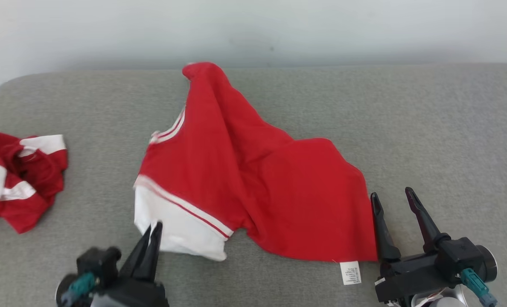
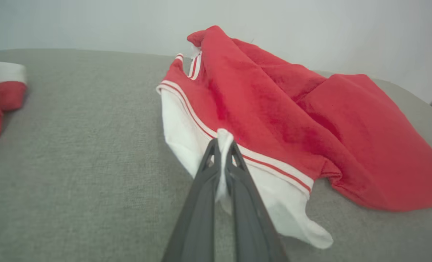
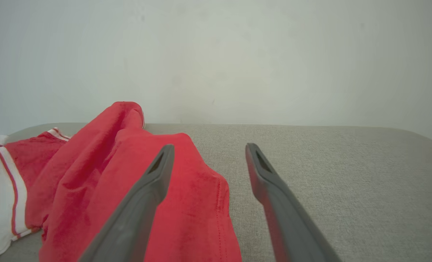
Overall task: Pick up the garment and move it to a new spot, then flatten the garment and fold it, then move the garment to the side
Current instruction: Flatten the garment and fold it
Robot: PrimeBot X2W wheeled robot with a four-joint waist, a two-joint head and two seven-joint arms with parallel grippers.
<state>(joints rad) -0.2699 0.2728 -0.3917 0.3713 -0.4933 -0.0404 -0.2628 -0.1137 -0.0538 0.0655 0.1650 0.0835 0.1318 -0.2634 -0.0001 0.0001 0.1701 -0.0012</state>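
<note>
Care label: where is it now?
Head view, lower right: the care label lies at the red garment's near hem, just left of the open right hand.

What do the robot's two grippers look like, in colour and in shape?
The left gripper and the right gripper look alike: two long dark grey fingers that taper to narrow tips, with a slot near each tip, on a blocky black body. A teal connector sticks out beside each body.
</note>
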